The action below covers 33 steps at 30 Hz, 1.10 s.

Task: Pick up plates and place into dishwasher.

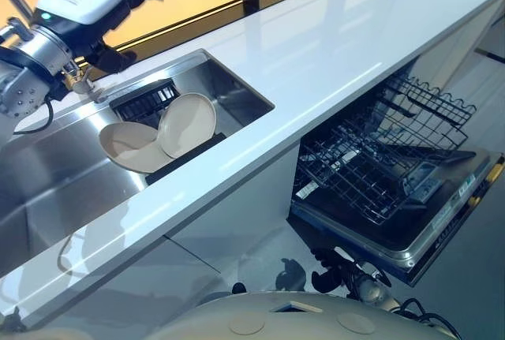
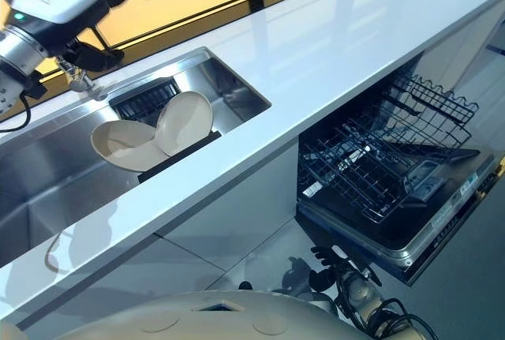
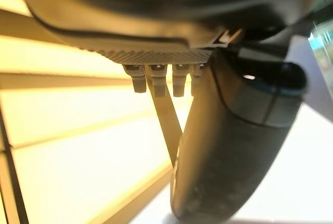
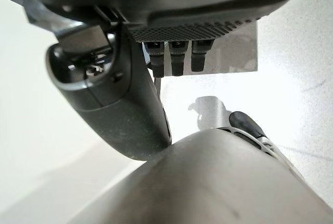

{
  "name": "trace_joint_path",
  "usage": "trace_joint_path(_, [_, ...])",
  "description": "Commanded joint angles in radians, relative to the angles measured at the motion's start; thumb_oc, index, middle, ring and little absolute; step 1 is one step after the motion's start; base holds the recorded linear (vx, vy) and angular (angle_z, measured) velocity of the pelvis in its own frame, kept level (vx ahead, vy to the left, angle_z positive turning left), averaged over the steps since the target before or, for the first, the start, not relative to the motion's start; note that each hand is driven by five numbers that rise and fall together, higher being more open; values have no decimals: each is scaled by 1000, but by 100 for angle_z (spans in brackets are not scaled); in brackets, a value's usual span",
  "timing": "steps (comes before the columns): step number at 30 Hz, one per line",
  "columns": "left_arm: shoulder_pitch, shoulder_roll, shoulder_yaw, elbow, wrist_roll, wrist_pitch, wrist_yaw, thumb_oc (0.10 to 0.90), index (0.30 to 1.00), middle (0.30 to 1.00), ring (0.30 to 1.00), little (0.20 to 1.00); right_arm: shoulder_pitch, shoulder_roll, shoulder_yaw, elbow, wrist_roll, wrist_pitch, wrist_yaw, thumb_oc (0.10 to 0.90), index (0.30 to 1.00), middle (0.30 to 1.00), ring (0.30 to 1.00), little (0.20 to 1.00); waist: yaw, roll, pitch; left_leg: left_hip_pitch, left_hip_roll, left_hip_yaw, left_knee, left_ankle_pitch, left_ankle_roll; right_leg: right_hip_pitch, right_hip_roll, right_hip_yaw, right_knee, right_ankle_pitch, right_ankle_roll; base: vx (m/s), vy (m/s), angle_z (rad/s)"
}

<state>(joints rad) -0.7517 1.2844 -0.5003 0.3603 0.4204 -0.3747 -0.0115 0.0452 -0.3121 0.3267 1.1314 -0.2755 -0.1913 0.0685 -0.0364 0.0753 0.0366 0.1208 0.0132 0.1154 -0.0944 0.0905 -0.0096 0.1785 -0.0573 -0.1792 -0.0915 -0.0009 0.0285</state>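
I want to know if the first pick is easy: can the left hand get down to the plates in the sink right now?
Probably yes. The left hand hangs above the sink's back edge, holding nothing, and the two plates lean in the rack with nothing above them.

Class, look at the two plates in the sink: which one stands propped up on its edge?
The plate on the right, nearer the dishwasher, stands tilted against the dark rack. The other plate lies low beside it, partly overlapped.

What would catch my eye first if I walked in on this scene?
Probably the two beige plates leaning together in the steel sink, set in the long white counter. Below to the right, an open dishwasher shows its bare wire rack. The robot's left hand hangs above the sink's far edge.
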Motion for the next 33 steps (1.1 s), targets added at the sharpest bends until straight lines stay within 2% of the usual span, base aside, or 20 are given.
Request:
trace_joint_path(1, [-267,101,44,123,5,-7,0,800,900,900,900,900,26,-84,29,2,-25,4,18,800,900,900,900,900,-25,33,32,63,-72,46,16,-163,50,-48,29,15,89,-58,62,74,71,-22])
trace_joint_path(4, [-320,101,-25,169,17,-6,-35,800,900,900,900,900,36,-93,21,-12,-20,12,18,800,900,900,900,900,-43,33,41,64,-78,62,23,-170,58,-58,25,34,93,-49,72,52,53,-15])
trace_joint_path(11, [-384,90,-107,261,66,-16,-77,800,900,900,900,900,50,-99,13,-44,-17,27,24,800,900,900,900,900,-67,32,53,61,-84,86,31,-180,70,-82,20,65,109,-39,88,33,36,-18])
trace_joint_path(13, [-399,85,-129,280,25,12,-114,800,900,900,900,900,54,-99,14,-60,-17,35,20,800,900,900,900,900,-77,32,61,56,-85,96,37,-183,75,-97,15,77,125,-38,95,20,41,-18])
trace_joint_path(22, [-417,42,-137,348,-18,53,-185,800,900,900,900,900,44,-110,10,-101,-36,49,21,800,900,900,900,900,-100,30,93,25,-99,131,80,-206,96,-173,-9,109,183,-10,128,3,47,-15])
trace_joint_path(33, [-432,-16,-148,373,-33,82,-277,800,900,900,900,900,36,-113,0,-101,-20,48,5,800,900,900,900,900,-117,24,117,0,-109,160,105,-216,105,-223,-22,134,205,17,148,2,23,-10])
